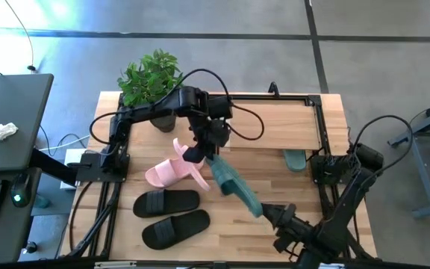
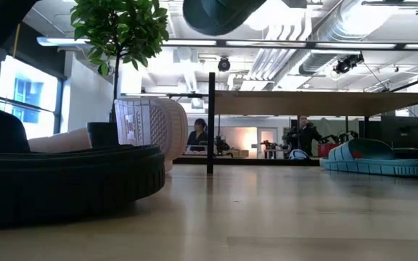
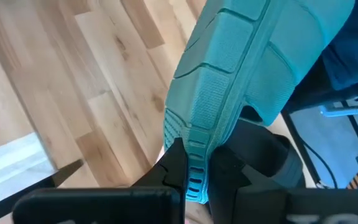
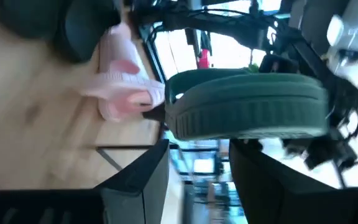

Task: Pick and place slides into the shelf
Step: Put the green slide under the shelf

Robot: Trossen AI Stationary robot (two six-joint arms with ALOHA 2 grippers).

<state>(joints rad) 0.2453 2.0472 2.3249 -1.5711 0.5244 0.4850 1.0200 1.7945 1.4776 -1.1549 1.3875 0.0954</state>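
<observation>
Above the table [image 1: 290,179], ribbed dark green slide [image 1: 235,185] in left claw [image 1: 213,158]; right claw [image 1: 269,212] parted.

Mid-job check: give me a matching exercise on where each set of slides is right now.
Things:
1. lifted dark green rubber slide
2. second dark green rubber slide
3. pair of black rubber slides
4. pale pink rubber slides

Places:
A. on the wooden table, partly under the light-wood shelf
B. mid-table, beside the lifted slide
C. in the air, clamped by the left end effector
D. side by side on the left arm's side of the table

Pairs: 1-C, 2-A, 3-D, 4-B
</observation>
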